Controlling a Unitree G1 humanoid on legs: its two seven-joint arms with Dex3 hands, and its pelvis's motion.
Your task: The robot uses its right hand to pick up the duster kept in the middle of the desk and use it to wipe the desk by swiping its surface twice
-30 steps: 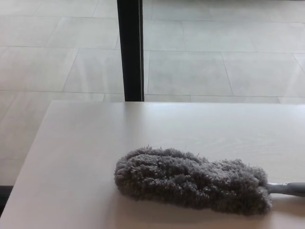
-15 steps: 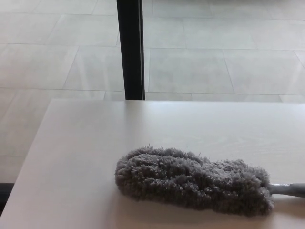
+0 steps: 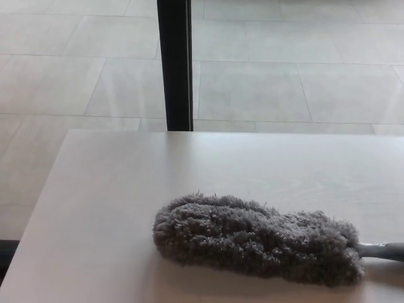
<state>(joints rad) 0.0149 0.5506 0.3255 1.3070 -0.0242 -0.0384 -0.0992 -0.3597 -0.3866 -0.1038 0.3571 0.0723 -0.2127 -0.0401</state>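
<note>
A grey fluffy duster (image 3: 255,237) lies flat on the pale desk (image 3: 113,189), its head stretching from the middle toward the lower right. Its grey handle (image 3: 382,250) runs off the right edge of the picture. Neither of my hands shows in the head view.
A black vertical post (image 3: 175,63) stands behind the desk's far edge, in front of a tiled floor (image 3: 284,82). The desk's left edge runs diagonally down to the lower left corner.
The whole picture has shifted slightly, so the camera moved a little. The duster lies where it was on the desk.
</note>
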